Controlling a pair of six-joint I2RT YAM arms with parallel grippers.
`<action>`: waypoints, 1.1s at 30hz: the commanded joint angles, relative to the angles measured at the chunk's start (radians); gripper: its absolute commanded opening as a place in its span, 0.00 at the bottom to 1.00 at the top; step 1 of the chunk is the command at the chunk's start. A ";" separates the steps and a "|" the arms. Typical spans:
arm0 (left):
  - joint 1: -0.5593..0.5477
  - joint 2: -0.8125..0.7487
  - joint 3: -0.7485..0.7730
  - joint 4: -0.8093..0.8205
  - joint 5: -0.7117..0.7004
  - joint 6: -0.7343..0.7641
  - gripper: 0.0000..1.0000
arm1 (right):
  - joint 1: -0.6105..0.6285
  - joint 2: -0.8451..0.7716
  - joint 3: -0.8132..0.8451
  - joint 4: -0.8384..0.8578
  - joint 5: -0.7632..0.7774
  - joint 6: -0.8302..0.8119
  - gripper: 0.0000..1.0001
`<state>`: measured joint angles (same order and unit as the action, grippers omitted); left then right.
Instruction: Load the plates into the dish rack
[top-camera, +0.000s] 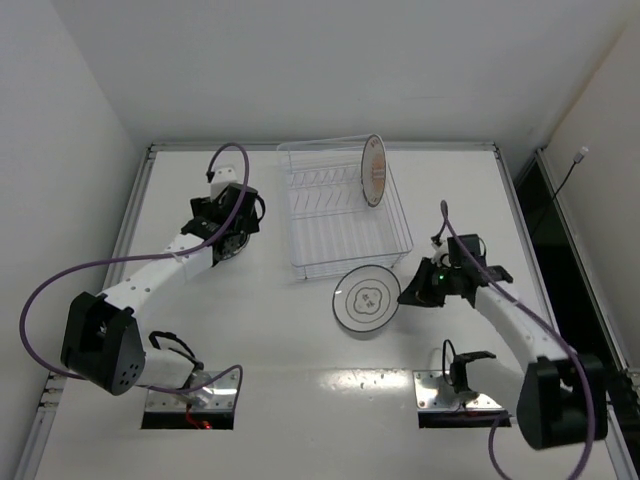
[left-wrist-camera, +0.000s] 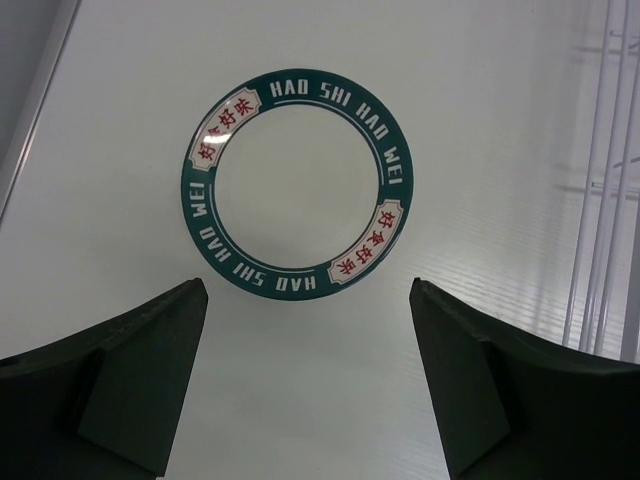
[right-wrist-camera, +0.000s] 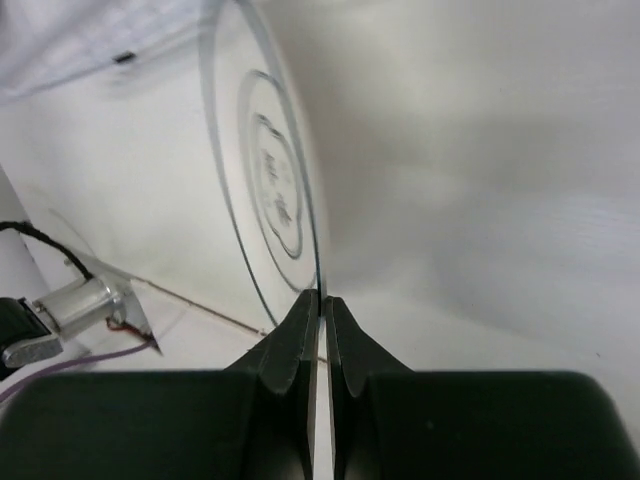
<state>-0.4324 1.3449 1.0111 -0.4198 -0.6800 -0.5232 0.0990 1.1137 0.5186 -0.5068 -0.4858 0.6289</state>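
The left arm (top-camera: 150, 274) at 8 o'clock and right arm (top-camera: 510, 320) at 4 o'clock each have white links, black joint housings, a looped purple cable (top-camera: 230, 146) and dark wedge-shaped fingers (left-wrist-camera: 110, 385).

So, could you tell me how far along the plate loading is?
Done: the orange plate stands upright in the rack. In hand: the right tool is shut on the rim of the white plate. Left: racking it, plus the green plate flat on the table below the open left tool.
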 joint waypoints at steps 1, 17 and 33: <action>-0.003 -0.015 0.029 0.004 -0.049 -0.021 0.80 | 0.010 -0.161 0.093 -0.163 0.121 -0.001 0.00; -0.003 -0.006 0.029 -0.005 -0.069 -0.021 0.80 | 0.010 -0.146 0.402 -0.320 0.339 -0.087 0.00; -0.003 0.003 0.038 -0.014 -0.069 -0.021 0.80 | -0.130 -0.108 0.221 -0.336 0.400 -0.109 0.36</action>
<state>-0.4324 1.3449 1.0111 -0.4335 -0.7277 -0.5335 0.0086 0.9794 0.7956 -0.8608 -0.0532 0.5323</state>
